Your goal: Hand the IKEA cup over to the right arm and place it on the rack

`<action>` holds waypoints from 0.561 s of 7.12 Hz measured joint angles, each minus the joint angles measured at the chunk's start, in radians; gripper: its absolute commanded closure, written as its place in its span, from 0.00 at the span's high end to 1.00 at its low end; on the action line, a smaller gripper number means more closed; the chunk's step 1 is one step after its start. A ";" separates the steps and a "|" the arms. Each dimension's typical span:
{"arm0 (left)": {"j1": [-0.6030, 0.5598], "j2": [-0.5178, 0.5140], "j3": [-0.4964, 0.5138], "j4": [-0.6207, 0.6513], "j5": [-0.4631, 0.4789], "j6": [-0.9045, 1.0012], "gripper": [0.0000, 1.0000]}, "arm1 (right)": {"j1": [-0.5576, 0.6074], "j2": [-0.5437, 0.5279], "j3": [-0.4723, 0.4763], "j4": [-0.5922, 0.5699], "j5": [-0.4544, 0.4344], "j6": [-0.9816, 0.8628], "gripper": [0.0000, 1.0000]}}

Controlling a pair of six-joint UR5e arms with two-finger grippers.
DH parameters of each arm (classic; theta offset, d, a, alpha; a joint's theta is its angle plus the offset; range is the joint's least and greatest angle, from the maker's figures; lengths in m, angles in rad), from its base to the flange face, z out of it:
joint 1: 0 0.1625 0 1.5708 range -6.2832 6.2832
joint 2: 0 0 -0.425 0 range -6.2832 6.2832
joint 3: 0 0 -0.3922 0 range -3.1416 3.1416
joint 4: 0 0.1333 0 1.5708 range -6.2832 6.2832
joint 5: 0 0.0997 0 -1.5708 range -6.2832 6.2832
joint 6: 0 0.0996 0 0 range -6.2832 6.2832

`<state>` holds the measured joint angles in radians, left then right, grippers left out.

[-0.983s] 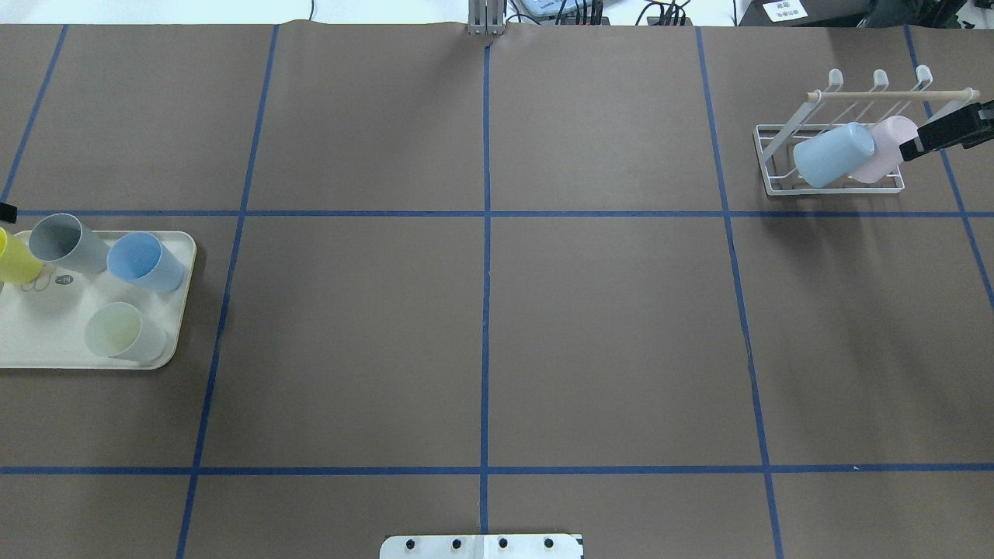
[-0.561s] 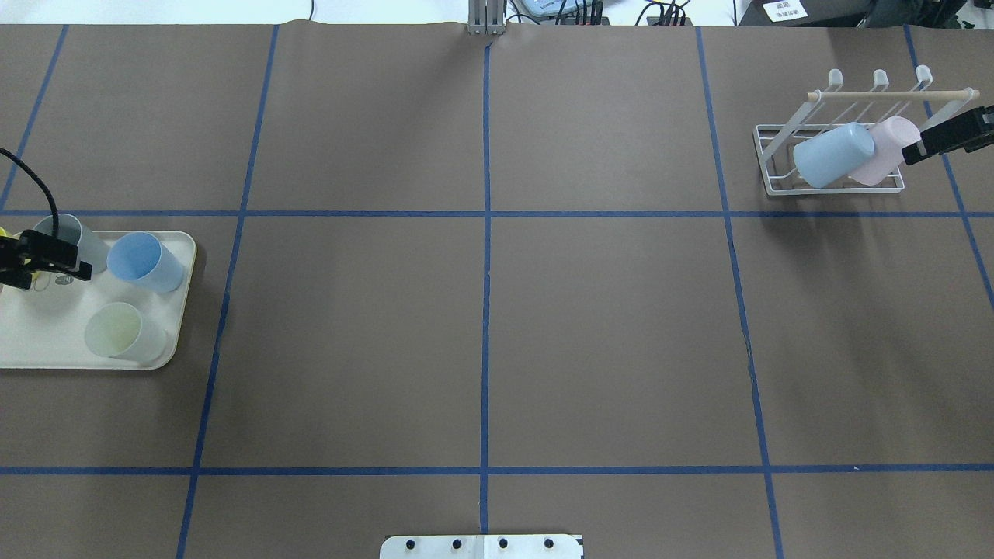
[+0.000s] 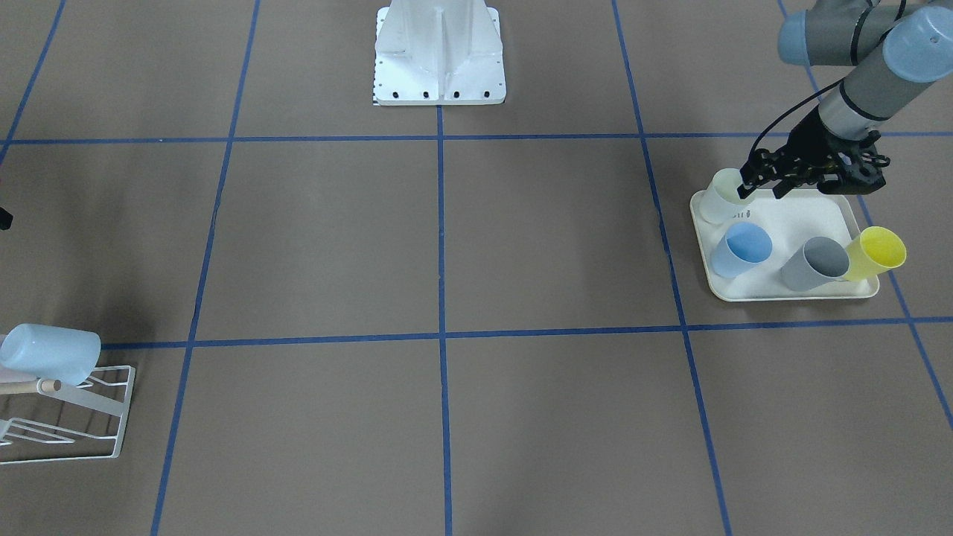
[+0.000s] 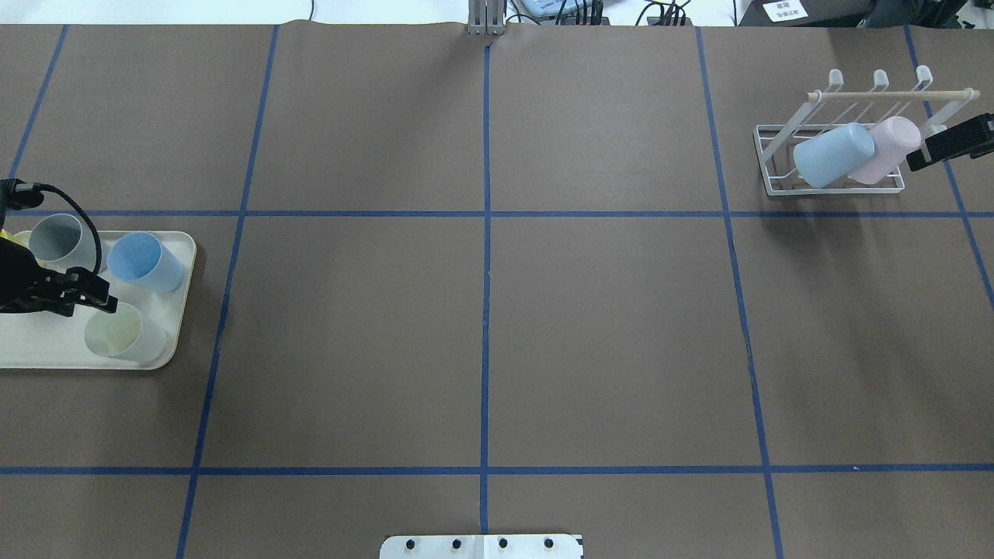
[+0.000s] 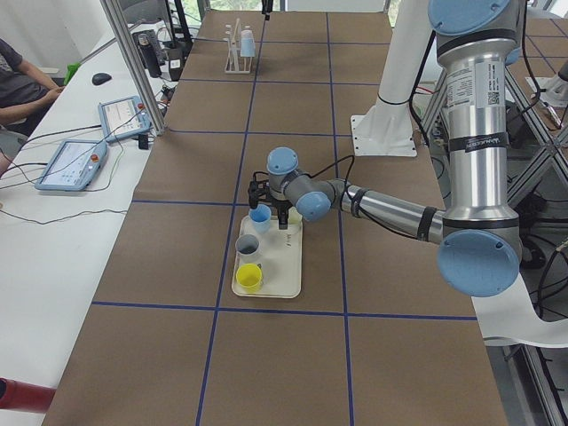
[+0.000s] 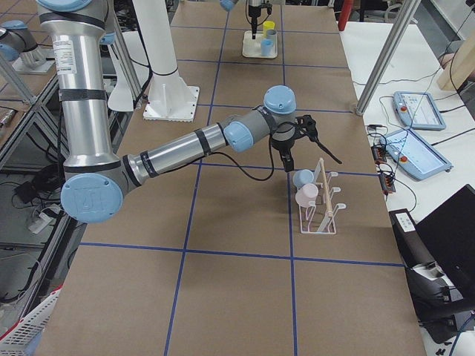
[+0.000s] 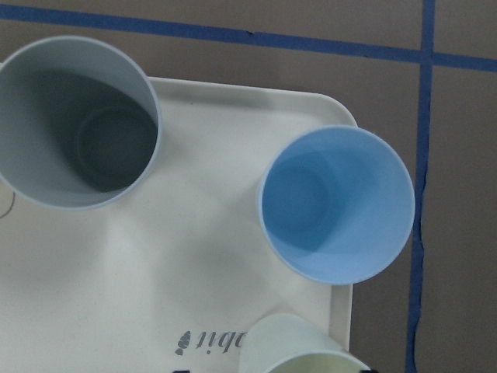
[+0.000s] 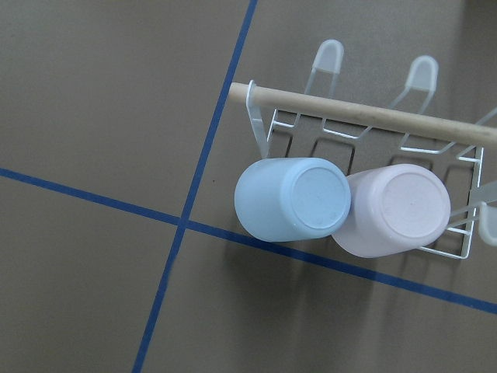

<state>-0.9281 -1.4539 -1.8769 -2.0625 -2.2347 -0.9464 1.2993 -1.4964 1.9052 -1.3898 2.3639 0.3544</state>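
Several cups stand upright on a cream tray point(image 4: 46, 341): grey point(image 4: 58, 237), blue point(image 4: 144, 260), pale green point(image 4: 120, 334) and yellow point(image 3: 878, 253). My left gripper point(image 4: 105, 295) hovers open over the tray, between the blue and pale green cups, holding nothing. The left wrist view looks down into the blue cup point(image 7: 338, 202) and grey cup point(image 7: 78, 124). At the far right the white wire rack point(image 4: 769, 155) carries a light-blue cup point(image 4: 831, 155) and a pink cup point(image 4: 885, 147), both tilted mouth-down. My right gripper point(image 4: 912, 161) sits just right of the pink cup, apart from it and empty.
Brown paper with blue tape lines covers the table. The white robot base point(image 3: 439, 59) stands at the near middle edge. A side table with tablets point(image 5: 71, 164) and a seated person lies beyond the far edge.
My left arm came in from the left edge and moved over the tray, from the grey cup toward the pale green one. My right gripper barely moved beside the pink cup, which stays on the rack.
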 measured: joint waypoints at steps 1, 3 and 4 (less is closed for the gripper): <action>0.006 0.002 0.001 0.000 0.000 0.000 0.65 | 0.000 0.000 -0.001 0.000 0.000 0.000 0.98; 0.016 0.016 0.003 -0.001 0.000 0.001 0.60 | 0.000 -0.001 -0.002 0.000 0.000 -0.001 0.98; 0.022 0.022 0.003 -0.001 -0.001 0.001 0.56 | 0.000 -0.002 -0.002 0.000 0.000 -0.002 0.98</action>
<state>-0.9056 -1.4318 -1.8736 -2.0636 -2.2354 -0.9453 1.2993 -1.4987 1.9035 -1.3898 2.3639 0.3529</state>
